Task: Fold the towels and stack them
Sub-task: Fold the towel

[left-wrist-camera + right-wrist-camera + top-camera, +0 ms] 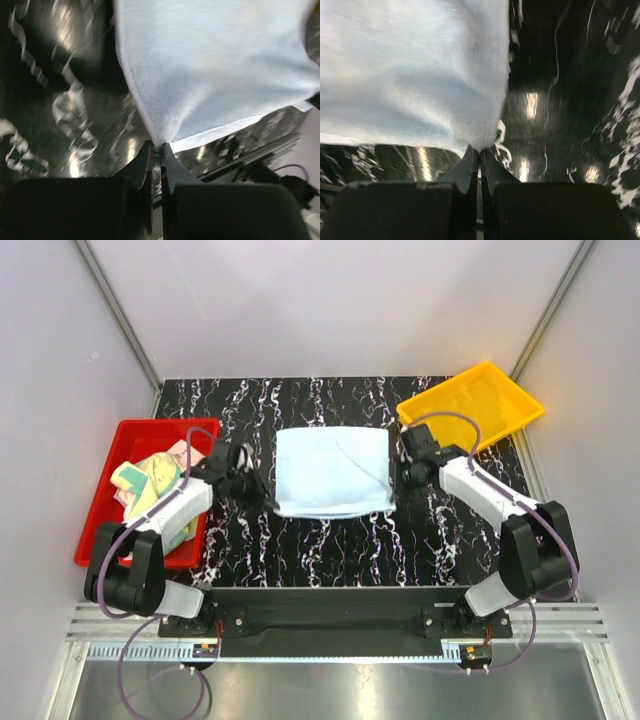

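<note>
A light blue towel (330, 472) is spread in the middle of the black marbled table. My left gripper (262, 490) is shut on its left near corner, and my right gripper (398, 480) is shut on its right near corner. In the left wrist view the blue cloth (215, 65) fans out from the closed gripper (157, 146), with a paler strip of it showing underneath. The right wrist view has the towel (410, 75) bunched into the closed gripper (479, 150). Several other towels (150, 480), pale yellow-green and peach-pink, lie crumpled in the red tray (110, 455).
The red tray stands at the left edge of the table, beside the left arm. A yellow tray (500, 400) sits tilted at the back right corner with nothing in it. Grey walls close in the table on three sides.
</note>
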